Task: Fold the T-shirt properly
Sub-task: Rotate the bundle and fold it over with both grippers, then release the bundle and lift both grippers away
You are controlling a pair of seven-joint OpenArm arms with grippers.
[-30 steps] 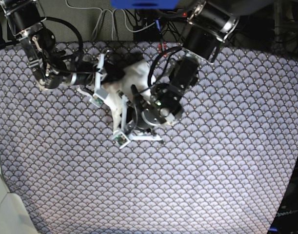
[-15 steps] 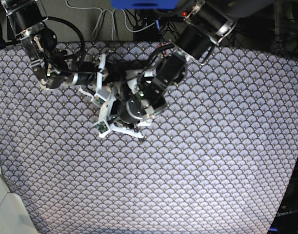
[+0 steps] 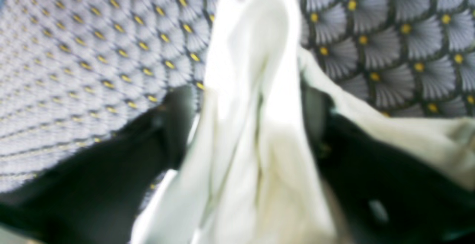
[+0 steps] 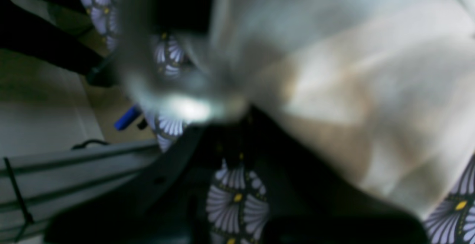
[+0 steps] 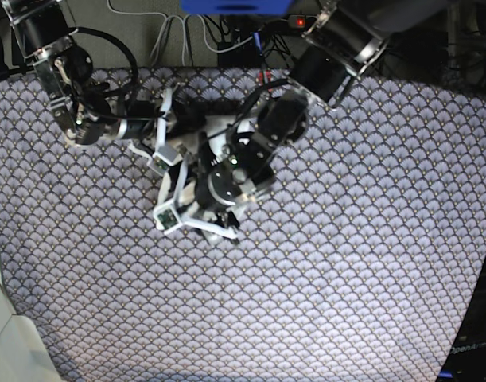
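The T-shirt is a bunched mass of plain white cloth; no print shows. In the left wrist view it stands between two dark fingers; my left gripper is opening. In the blurred right wrist view the cloth fills the upper right, against the dark fingers of my right gripper, which looks shut on it. In the base view both grippers, left and right, meet at the upper middle. Only slivers of the T-shirt show under the arms.
The table is covered with a grey-violet fan-patterned cloth with yellow dots. Cables and dark equipment lie behind the back edge. A pale surface borders the front left corner. A grey rail and a blue part show beside the table.
My left arm has moved slightly left in the base view and now covers the white cloth that showed a second ago. The right arm has barely moved.
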